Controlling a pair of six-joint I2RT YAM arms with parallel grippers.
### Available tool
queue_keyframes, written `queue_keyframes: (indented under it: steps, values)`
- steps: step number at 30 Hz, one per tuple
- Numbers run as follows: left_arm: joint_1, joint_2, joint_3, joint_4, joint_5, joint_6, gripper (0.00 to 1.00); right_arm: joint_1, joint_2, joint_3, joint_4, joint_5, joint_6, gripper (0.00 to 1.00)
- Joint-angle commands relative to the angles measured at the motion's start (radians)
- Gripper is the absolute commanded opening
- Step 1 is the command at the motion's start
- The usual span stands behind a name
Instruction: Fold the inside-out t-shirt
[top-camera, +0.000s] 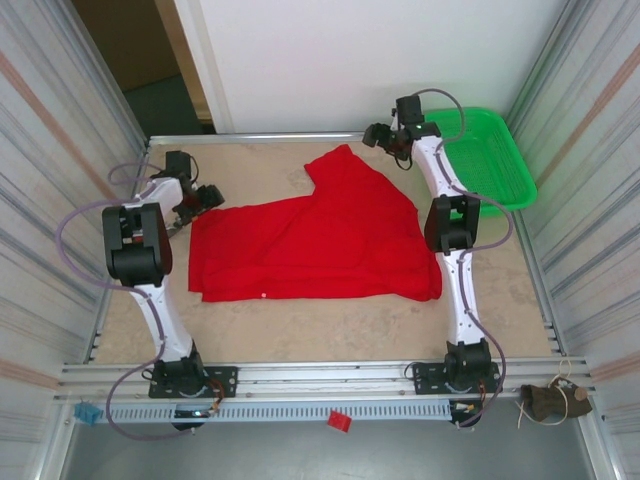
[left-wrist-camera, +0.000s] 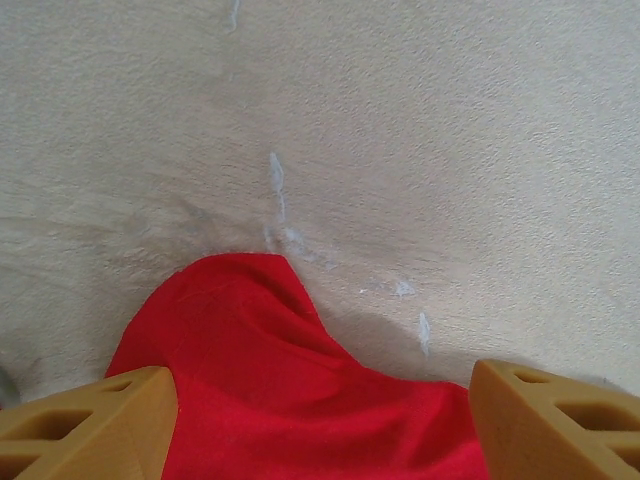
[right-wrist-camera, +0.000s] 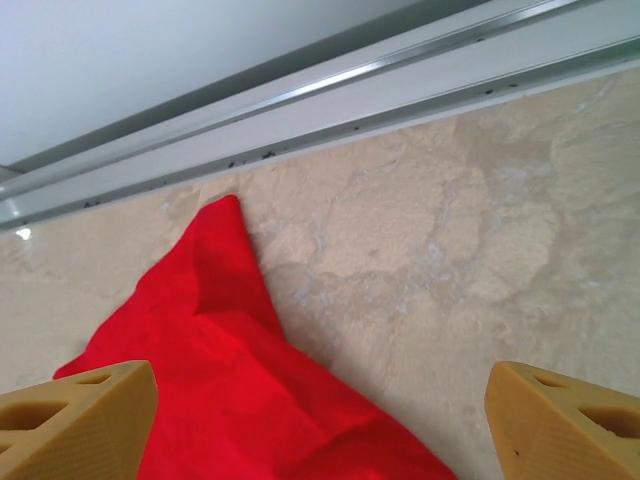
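The inside-out t-shirt (top-camera: 320, 240) lies spread on the table, bright red and plain, with one flap reaching toward the far edge. My left gripper (top-camera: 205, 197) sits at the shirt's left edge. In the left wrist view its tan fingers (left-wrist-camera: 90, 425) stand wide apart, and a rounded corner of the red cloth (left-wrist-camera: 280, 380) lies between them, ungripped. My right gripper (top-camera: 378, 135) hovers at the far right, just past the shirt's far flap. In the right wrist view its jaws are also wide, with a pointed corner of the t-shirt (right-wrist-camera: 220, 370) lying under the left finger's side.
A green mesh basket (top-camera: 490, 160) stands at the far right corner, close to the right arm. A metal rail (right-wrist-camera: 380, 90) runs along the table's far edge below the white wall. Bare tabletop (top-camera: 330, 325) lies between the shirt and the arm bases.
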Motion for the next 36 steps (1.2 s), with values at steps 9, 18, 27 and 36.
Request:
queue_keyframes:
  steps: [9, 18, 27, 36]
  values:
    - [0.004, 0.040, 0.040, -0.016, 0.008, -0.011, 0.77, 0.068, 0.158, 0.086, 0.146, -0.061, 0.056, 0.81]
    - [0.024, 0.046, 0.041, -0.026, -0.006, -0.009, 0.78, 0.081, 0.226, 0.118, 0.213, -0.095, 0.121, 0.75]
    - [0.036, 0.052, 0.043, -0.027, -0.013, -0.011, 0.78, 0.092, 0.221, 0.119, 0.194, -0.126, 0.100, 0.36]
    - [0.036, 0.119, 0.121, -0.073, -0.001, -0.016, 0.77, 0.065, 0.176, 0.114, 0.185, -0.155, 0.123, 0.00]
